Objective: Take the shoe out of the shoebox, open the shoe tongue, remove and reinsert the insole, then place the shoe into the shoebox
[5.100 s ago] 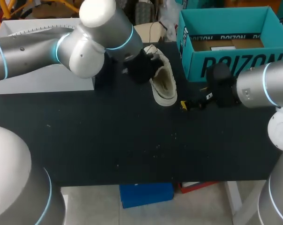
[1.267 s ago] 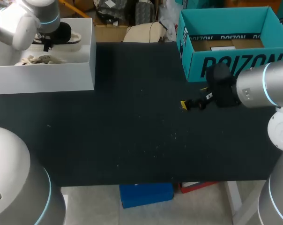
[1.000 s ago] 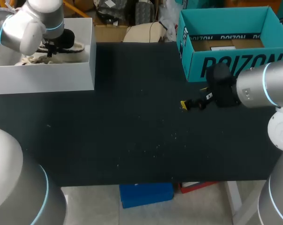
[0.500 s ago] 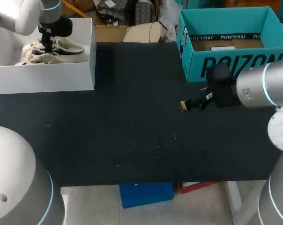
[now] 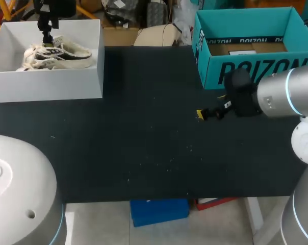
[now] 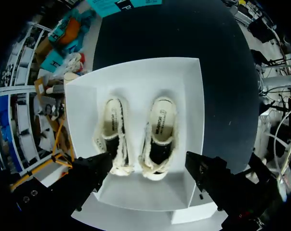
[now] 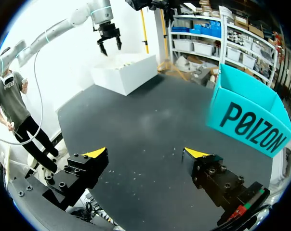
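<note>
Head view: a white shoebox point(image 5: 52, 84) sits at 10 o'clock on the dark worktop point(image 5: 144, 138), with two pale shoes point(image 5: 54, 53) lying inside it. The left jaws hang over the shoes, toward the box's far wall. A teal box point(image 5: 256, 69) stands open at 1 o'clock. The right arm point(image 5: 284, 97) comes in at 3 o'clock. Its jaws hang well above the worktop, just off the teal box's 6 o'clock side and well apart from the shoebox.

In the left wrist view the shoes lie side by side with their openings facing up, directly below the left jaws. The dark fingers point(image 6: 90, 173) stand wide apart and hold nothing.

In the right wrist view the right jaws are likewise spread wide and hold nothing. Their yellow fingertips point(image 7: 96, 152) are over the worktop, with the teal box ahead and off to one side.
</note>
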Motion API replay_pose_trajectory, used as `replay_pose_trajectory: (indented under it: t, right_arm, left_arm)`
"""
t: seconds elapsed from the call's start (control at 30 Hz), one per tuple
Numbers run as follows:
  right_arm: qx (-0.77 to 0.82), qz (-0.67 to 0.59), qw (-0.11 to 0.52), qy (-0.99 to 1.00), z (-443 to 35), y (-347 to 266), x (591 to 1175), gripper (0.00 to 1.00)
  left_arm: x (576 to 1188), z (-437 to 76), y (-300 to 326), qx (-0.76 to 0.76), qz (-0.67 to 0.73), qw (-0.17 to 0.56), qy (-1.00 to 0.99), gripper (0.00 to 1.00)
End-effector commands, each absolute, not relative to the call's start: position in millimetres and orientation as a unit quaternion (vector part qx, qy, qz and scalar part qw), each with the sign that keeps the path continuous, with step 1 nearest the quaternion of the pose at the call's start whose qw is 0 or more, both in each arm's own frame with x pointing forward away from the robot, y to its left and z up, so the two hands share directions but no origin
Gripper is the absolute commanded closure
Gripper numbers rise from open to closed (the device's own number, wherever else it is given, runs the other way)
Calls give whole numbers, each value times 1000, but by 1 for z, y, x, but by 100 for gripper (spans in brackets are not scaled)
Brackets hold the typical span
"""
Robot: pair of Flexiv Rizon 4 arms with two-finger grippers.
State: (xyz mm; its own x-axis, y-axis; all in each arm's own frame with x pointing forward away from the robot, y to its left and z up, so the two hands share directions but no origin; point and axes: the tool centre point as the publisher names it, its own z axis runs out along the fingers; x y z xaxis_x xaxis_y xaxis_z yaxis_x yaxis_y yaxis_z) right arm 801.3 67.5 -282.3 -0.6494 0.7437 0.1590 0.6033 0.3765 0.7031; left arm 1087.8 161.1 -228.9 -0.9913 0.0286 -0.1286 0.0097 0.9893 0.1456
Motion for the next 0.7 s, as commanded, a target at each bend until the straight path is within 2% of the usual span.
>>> replay_pose_trajectory:
  t: [0.03,0.17,0.4,0.7]
  right_arm:
    - [409,380,92,825,-282,69,801,0]
    - [409,380,92,825,-282,69,801,0]
    - [409,380,92,825,-282,69,801,0]
    - [409,380,92,825,-282,69,801,0]
  left_arm:
    - [1074,-218,162,11,77,70,994,0]
    - [1061,-208,158,19,55,64,996,0]
    - [1043,-205,163,-181,43,-15,982,0]
    - [1015,-226,149,-351,36,-31,935,0]
